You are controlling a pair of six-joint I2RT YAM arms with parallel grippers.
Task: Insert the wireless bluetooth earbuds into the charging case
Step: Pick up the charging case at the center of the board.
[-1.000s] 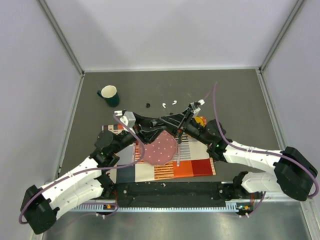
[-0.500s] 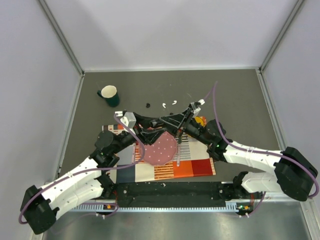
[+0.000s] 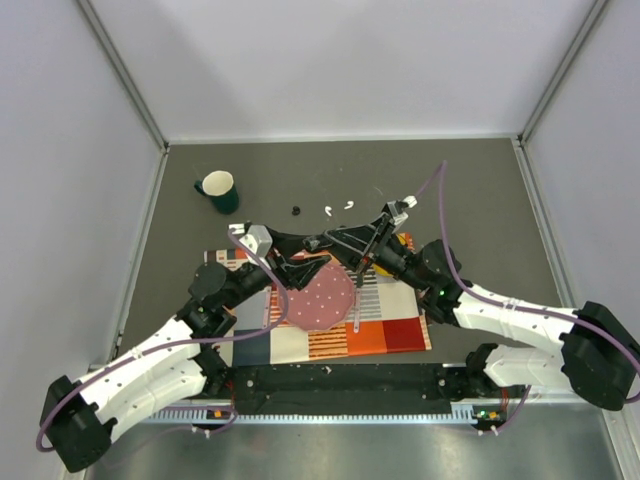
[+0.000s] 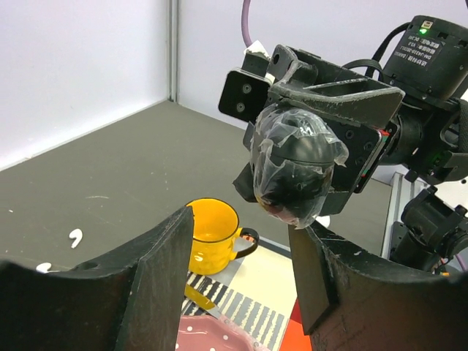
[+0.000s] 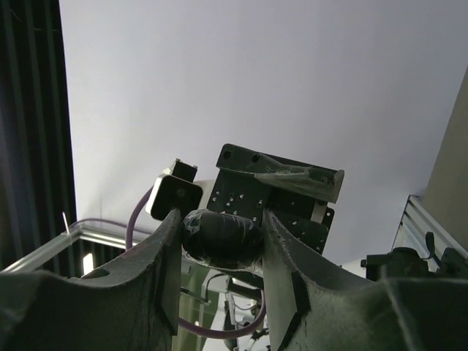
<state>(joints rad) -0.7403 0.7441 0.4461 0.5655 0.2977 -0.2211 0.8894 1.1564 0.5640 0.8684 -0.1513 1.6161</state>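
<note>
Two white earbuds (image 3: 327, 210) (image 3: 348, 204) lie side by side on the dark table beyond the arms; the left wrist view shows them at its left edge (image 4: 74, 235). No white box shows. The charging case (image 4: 292, 168) appears as a black oval shell wrapped in clear film, held in the air over the cloth. My right gripper (image 5: 221, 219) is shut on it across its width. My left gripper (image 4: 241, 227) stands open just below and in front of the case, with nothing between its fingers.
A yellow mug (image 4: 210, 234), a pink dotted plate (image 3: 320, 298) and a yellow-handled knife (image 4: 194, 296) sit on a patterned cloth (image 3: 390, 325) under the grippers. A green mug (image 3: 219, 190) stands at the back left. A small black bit (image 3: 296, 210) lies beside the earbuds.
My left gripper has opened and let go of the case, which stays in the right gripper. The right arm has shifted slightly to the right.
</note>
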